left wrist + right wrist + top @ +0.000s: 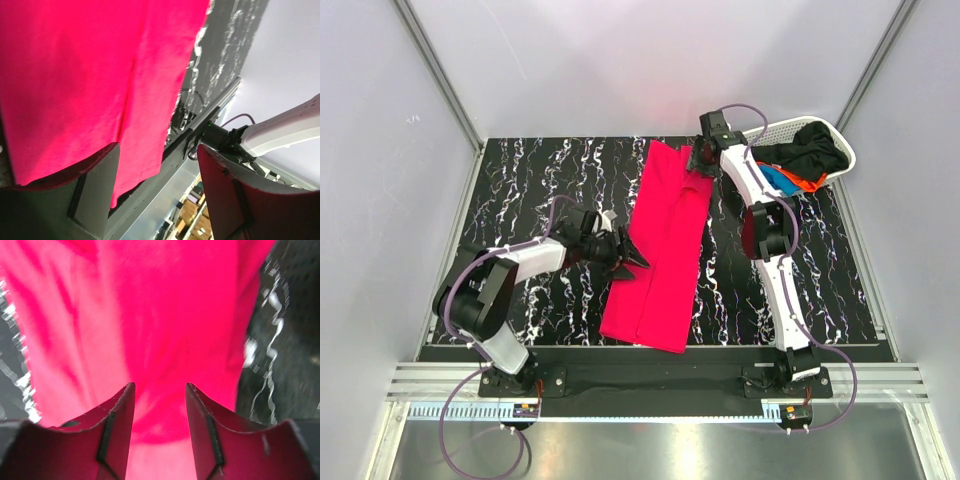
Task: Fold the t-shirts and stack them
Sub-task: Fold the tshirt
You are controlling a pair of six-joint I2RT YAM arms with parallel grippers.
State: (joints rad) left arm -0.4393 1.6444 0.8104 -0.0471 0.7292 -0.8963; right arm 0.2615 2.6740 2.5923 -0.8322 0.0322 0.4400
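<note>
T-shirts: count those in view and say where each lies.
4. The pinkish-red t-shirt lies on the table; the black t-shirt, blue t-shirt and orange t-shirt sit piled in the white basket, far right. Others may be hidden beneath.

Bright, even overhead light — wrist views soft, red t-shirt (165, 315) glowing.

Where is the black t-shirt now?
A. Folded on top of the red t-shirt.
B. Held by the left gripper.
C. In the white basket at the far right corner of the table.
C: the black t-shirt lies bunched in the white basket, apart from the red t-shirt.
</note>
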